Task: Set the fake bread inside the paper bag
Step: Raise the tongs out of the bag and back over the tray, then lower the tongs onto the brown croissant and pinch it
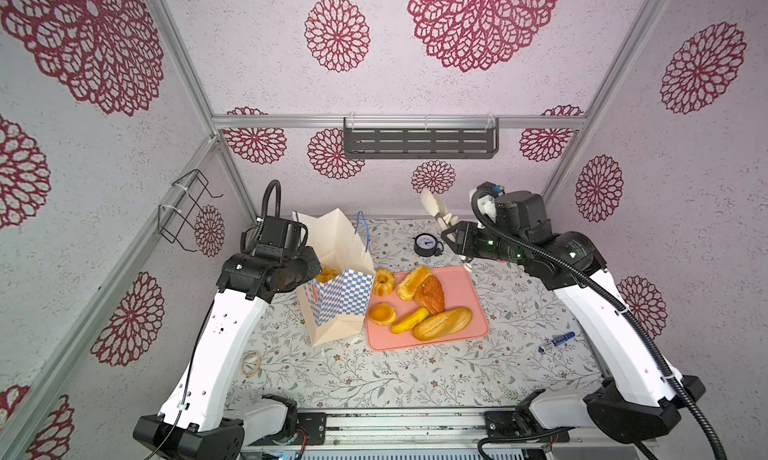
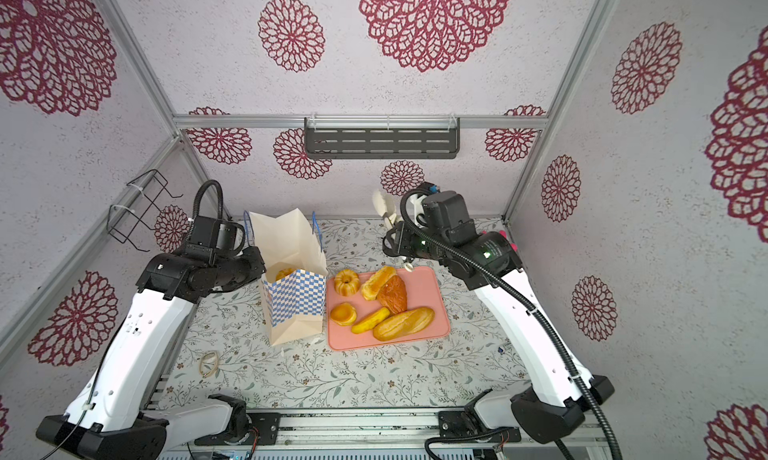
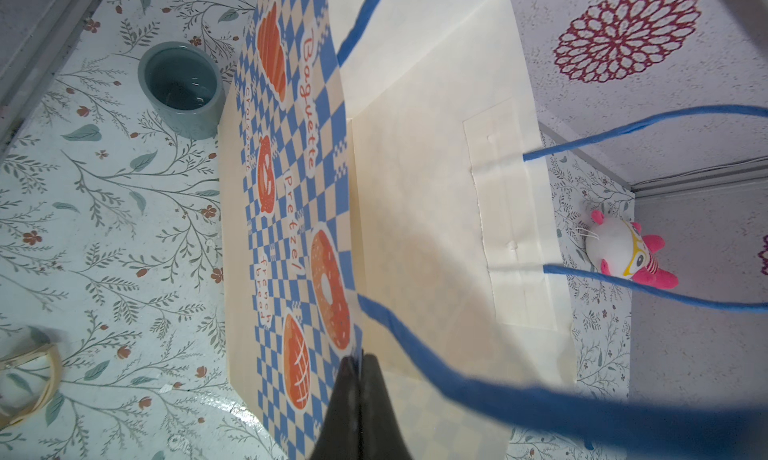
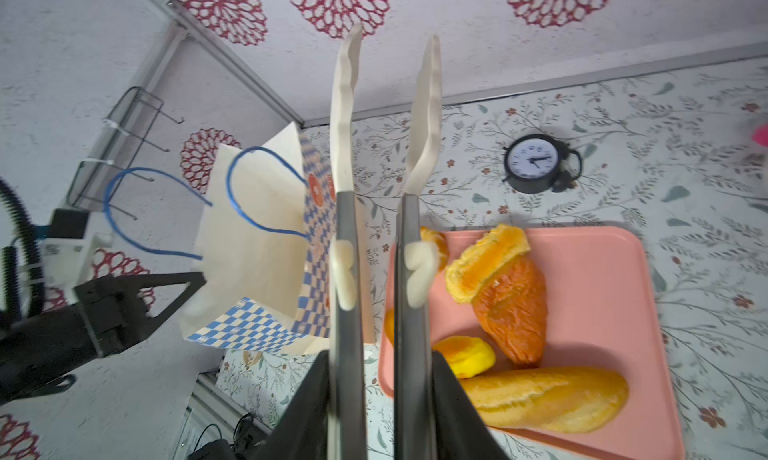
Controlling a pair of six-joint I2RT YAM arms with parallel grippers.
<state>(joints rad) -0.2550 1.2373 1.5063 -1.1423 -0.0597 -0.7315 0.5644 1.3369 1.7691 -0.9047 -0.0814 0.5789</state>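
Near my left wrist camera were the dark fingers of my left hand [image 3: 358, 360]. They were pressed together on the rim of the paper bag [image 3: 415, 188], pinching the thin paper beside a blue cord handle [image 3: 478, 379]. I judged that paper light and floppy, so a pinch at the rim suited it, with no tugging.

In the right wrist view my right hand [image 4: 380, 366] was clamped on the grey arms of a pair of tongs [image 4: 345, 237]. Their cream tips stood apart with nothing between them. Beyond them lay the pink tray [image 4: 602, 271] with the fake bread [image 4: 515, 312] on it, and the bag stood just beside the tray.

In both top views six pieces lay on the tray. A fluted ring cake [image 1: 383, 282] sat at the tray's corner nearest the bag, and a long loaf [image 1: 442, 323] lay along the tray's side nearest the arm bases. Another ring cake [image 1: 326, 275] showed inside the bag's mouth. The glossy pieces looked light and slippery to me, so I would take the loaf across its middle.
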